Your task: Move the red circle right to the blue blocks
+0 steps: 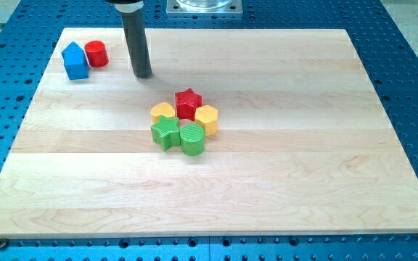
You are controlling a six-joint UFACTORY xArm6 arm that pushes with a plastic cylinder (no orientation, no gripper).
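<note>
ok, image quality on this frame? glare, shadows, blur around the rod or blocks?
Camera view: even, diffuse light, no harsh glare on the wooden board. Blocks cast only faint, short shadows; the red circle and blue block are sharp-edged. My tip is in focus, right of both; the rod's top is cropped by the view's top edge.

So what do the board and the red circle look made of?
The board looks like pale unfinished wood: visible grain and plank seams, matte. The red circle seems moulded or printed plastic, with uniform colour and a slight sheen, though painted wood is possible.
</note>
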